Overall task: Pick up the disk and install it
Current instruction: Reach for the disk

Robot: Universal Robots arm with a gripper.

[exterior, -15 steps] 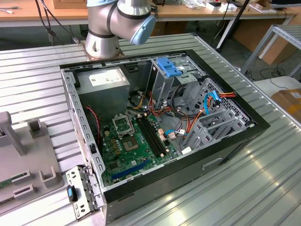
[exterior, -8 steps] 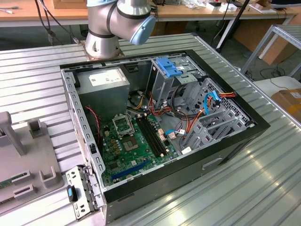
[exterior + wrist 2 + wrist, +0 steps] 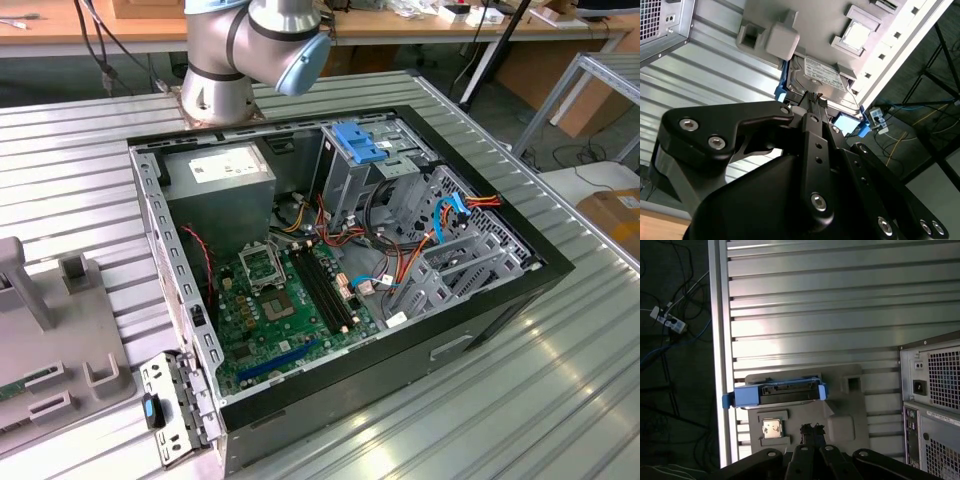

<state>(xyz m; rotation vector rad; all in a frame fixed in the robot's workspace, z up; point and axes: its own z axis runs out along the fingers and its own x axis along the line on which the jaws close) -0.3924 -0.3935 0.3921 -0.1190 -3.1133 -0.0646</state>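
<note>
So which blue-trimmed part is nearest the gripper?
The disk, blue-framed in the grey tray just ahead of the gripper; the blue latch sits atop the drive cage.

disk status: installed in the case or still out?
Out. In both wrist views the disk sits on the grey fixture on the table, outside the computer case.
</note>
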